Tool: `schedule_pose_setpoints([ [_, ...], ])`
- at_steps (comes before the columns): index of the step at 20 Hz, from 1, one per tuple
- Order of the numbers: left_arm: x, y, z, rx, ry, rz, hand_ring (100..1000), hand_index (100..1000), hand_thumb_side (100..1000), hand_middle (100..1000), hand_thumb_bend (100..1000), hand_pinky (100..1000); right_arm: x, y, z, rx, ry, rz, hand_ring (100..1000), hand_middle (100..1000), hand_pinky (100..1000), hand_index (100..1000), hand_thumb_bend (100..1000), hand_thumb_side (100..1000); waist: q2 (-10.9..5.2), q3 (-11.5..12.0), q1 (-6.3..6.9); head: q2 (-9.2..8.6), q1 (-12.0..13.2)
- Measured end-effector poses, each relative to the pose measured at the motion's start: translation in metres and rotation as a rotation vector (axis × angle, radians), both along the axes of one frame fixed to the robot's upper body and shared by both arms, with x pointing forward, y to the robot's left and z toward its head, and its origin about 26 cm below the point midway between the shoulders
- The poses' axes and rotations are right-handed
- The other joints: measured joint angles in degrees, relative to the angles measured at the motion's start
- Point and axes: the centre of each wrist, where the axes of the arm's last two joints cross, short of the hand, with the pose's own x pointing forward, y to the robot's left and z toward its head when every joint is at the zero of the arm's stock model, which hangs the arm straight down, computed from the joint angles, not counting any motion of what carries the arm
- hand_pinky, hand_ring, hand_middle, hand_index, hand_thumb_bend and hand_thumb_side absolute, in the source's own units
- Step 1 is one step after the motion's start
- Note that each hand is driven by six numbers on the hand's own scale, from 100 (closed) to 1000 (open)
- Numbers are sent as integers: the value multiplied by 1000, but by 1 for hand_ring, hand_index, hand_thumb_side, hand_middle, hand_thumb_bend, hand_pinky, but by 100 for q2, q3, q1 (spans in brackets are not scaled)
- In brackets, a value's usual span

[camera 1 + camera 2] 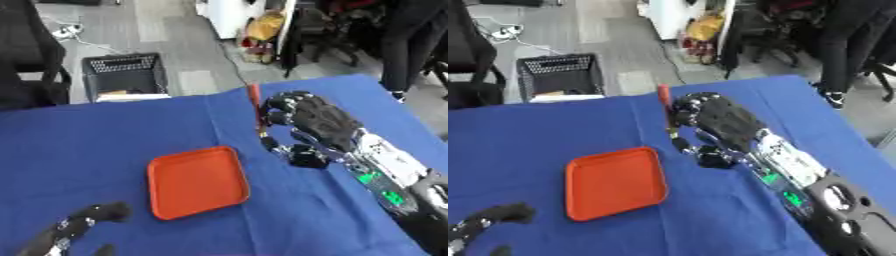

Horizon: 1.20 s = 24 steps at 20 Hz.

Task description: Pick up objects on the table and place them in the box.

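Left hand: your left hand [74, 227] shows at the lower left corner of the desk, idle, dark fingers relaxed and holding nothing.

Box: the only container you have on the desk is a shallow orange tray [197, 181], lying flat on the blue cloth of the desk [105, 135], between your two hands and empty.

Object: a thin red stick [664, 102], perhaps a pen, is held up above the desk in your right hand's fingers. Its long axis stands upright, nearly straight up the view.

Right hand: your right hand [317, 127] reaches in from the lower right, back facing up, fingers curled toward the stick. Its fingertips [273, 106] sit right against the stick's right side. They pinch it and hold it up.

Key relation: the stick is held in your right hand, along the fingertip line, and well away from your left hand. The tray sits nearer you and to the left of the stick, so a carry would likely go down and leftward.
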Motion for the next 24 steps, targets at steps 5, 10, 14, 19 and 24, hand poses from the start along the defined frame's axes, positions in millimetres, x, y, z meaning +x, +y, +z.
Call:
schedule_pose_setpoints([
  [5, 0, 0, 0, -6, 2, -2, 800, 1000, 713, 862, 100, 911, 13, 11, -9, -28, 32, 37, 730, 673, 644, 427, 209, 100, -4, 33, 0, 0, -3],
  [10, 0, -1, -1, -4, 7, -8, 800, 1000, 713, 862, 100, 911, 23, 21, -22, -57, 63, 71, 749, 699, 665, 483, 175, 109, -14, 47, 0, 0, -53],
  [14, 1, -1, -1, -2, 9, -9, 799, 1000, 712, 862, 100, 911, 26, 29, -36, -106, 115, 114, 774, 735, 688, 597, 143, 198, -15, 50, 0, 0, -60],
  [19, 1, -2, -1, -1, 9, -11, 799, 1000, 712, 861, 100, 911, 29, 28, -44, -153, 153, 125, 782, 744, 695, 621, 122, 214, -20, 47, 0, 0, -72],
  [24, 1, -2, -1, 0, 9, -11, 798, 1000, 711, 861, 100, 910, 28, 26, -48, -164, 170, 117, 784, 746, 696, 626, 112, 211, -21, 32, 8, 0, -72],
])
